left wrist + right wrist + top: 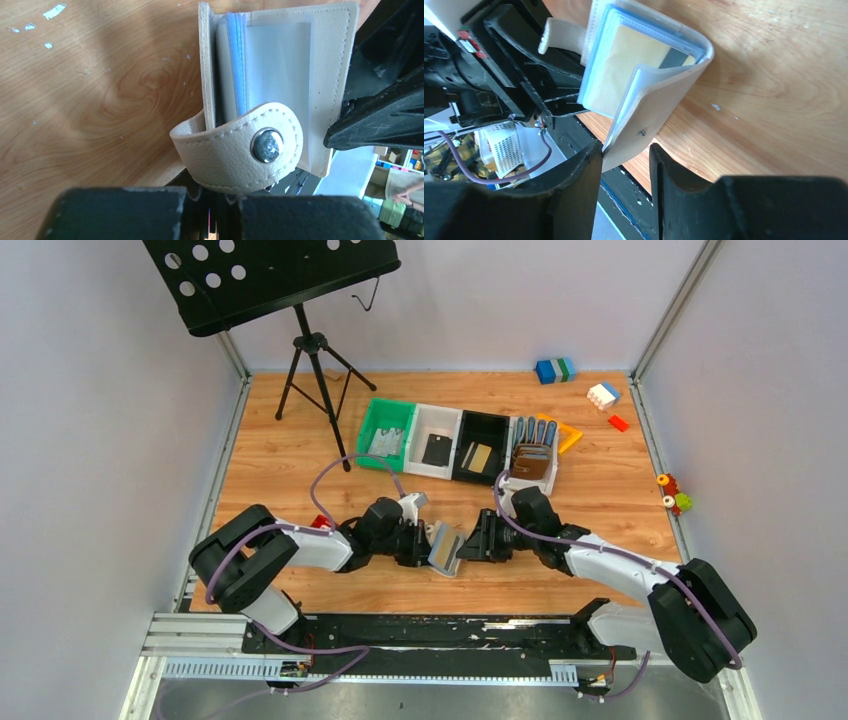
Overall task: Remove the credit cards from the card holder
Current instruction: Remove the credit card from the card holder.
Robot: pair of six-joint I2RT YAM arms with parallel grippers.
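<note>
The card holder [445, 548] is held off the bench [300, 440] at the middle of the near edge, between the two arms, and it stands open like a book. The left hand [214, 195] is closed on the end that carries the closing tab [235, 150]. The contact itself is hidden behind that tab, so the firmness of the hold cannot be judged. The right hand [625, 147] is parted a little, and the free cover [649, 120] lies between its fingers. One finger is touched by the cover's edge, but nothing is clamped. A gold-tan credit card [634, 60] is seen in the right wrist view, seated inside a clear sleeve [599, 85] with a blue edge.

Several faults are judged possible:

- **Holder dragged loose:** if the right hand is shut where it stands, only the cover would be caught, not a card. A pull from there could drag the whole holder out of the left hand and let it drop to the bench.
- **Sleeve caught with the card:** the card is thin and lies flush in its sleeve, so the plastic may be pinched along with it. The card would then be kept in, or the sleeve bent.
- **Fingers striking:** the two hands are set very near each other, and a small reach inward could bring one set of fingers against the other.
- **Tab in the way:** the curled tab hangs across the sleeves on the left hand's side and could be snagged.
</note>
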